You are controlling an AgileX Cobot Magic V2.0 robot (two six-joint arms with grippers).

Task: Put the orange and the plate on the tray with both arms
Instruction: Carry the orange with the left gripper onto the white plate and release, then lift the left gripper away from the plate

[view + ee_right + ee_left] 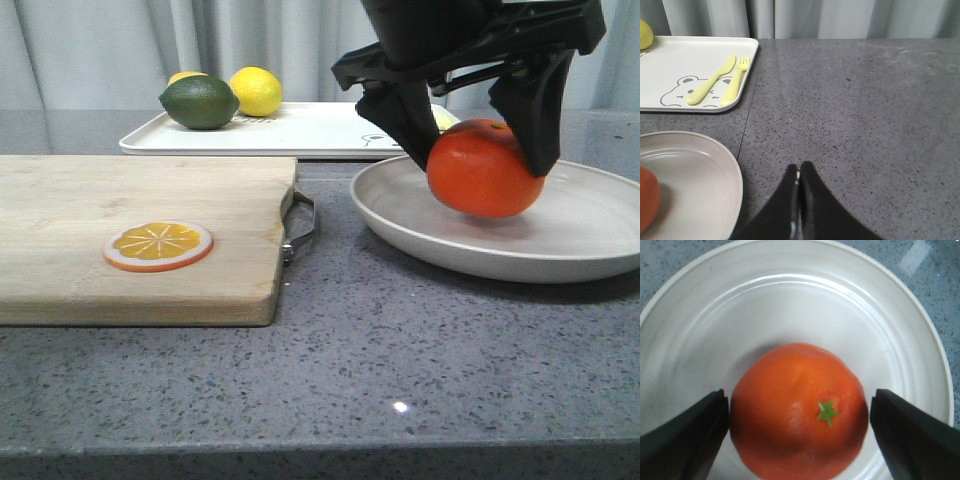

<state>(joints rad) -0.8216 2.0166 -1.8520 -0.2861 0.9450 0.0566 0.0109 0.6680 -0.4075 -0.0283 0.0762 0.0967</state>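
The orange (485, 170) sits over the middle of the beige plate (590, 235) at the right of the counter. My left gripper (485, 168) reaches down from above with a finger against each side of the fruit. In the left wrist view the orange (797, 410), green stem up, fills the gap of the gripper (800, 395) above the plate (790, 300). My right gripper (800, 167) is shut and empty over bare counter beside the plate (695, 180); a sliver of the orange (647, 197) shows there. The white bear tray (300, 130) (670, 65) lies behind the plate.
A wooden cutting board (130, 220) with an orange slice (158, 245) lies at the left. A lime (200, 102) and lemons (256, 90) sit on the tray's left end. A yellow knife and fork (715, 80) lie by the bear drawing.
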